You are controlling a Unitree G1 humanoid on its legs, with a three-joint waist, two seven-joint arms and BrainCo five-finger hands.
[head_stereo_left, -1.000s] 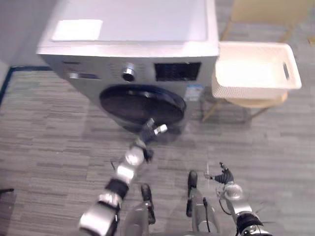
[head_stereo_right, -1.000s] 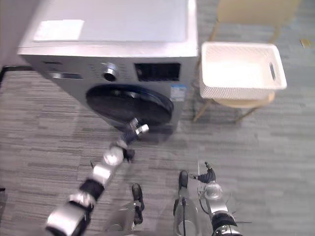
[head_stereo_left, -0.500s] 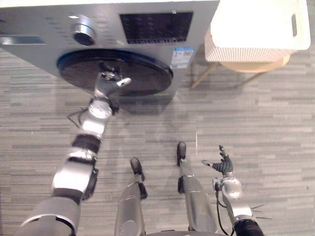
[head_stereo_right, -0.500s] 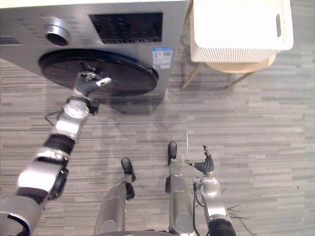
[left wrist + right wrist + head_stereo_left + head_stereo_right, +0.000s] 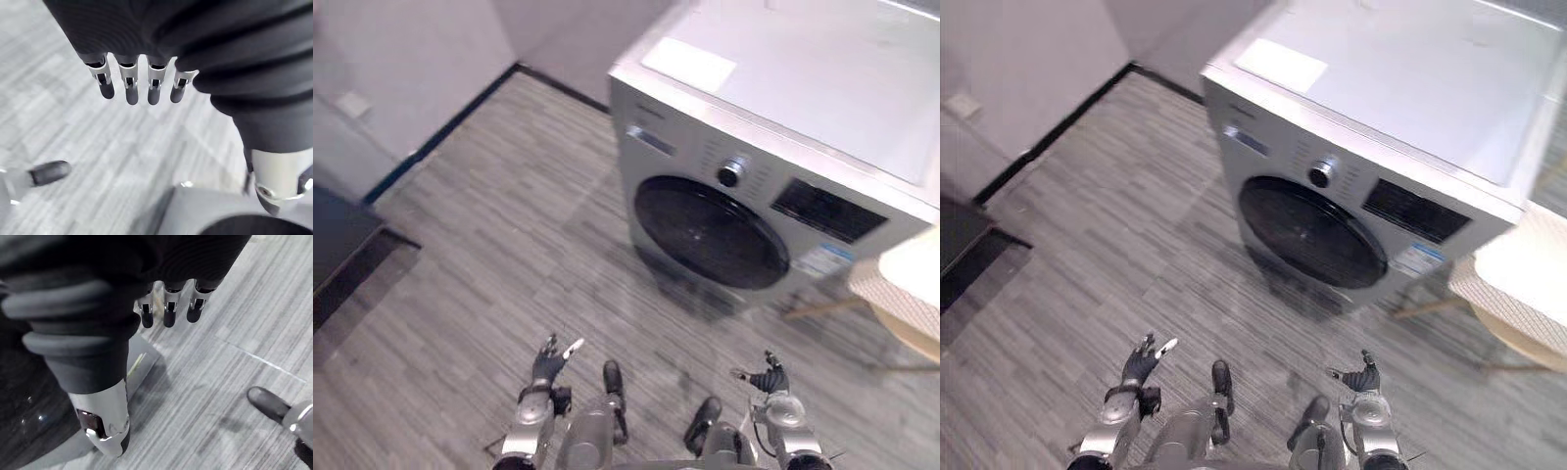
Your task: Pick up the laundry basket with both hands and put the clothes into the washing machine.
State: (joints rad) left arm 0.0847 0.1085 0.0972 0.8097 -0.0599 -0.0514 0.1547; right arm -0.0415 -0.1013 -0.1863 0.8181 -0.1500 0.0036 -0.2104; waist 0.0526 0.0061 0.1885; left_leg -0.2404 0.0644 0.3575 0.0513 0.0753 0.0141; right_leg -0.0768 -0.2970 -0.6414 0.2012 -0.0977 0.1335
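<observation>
Your left hand [image 5: 548, 366] and right hand [image 5: 769, 379] hung low over the floor [image 5: 489, 245], fingers loose and straight, holding nothing. The washing machine [image 5: 783, 147] stood ahead with its round door [image 5: 710, 231] shut. The white laundry basket [image 5: 1518, 279] sat on a wooden stool [image 5: 911, 338] just beside the machine, on your right. To lift it well, I think you needed one hand on each side.
</observation>
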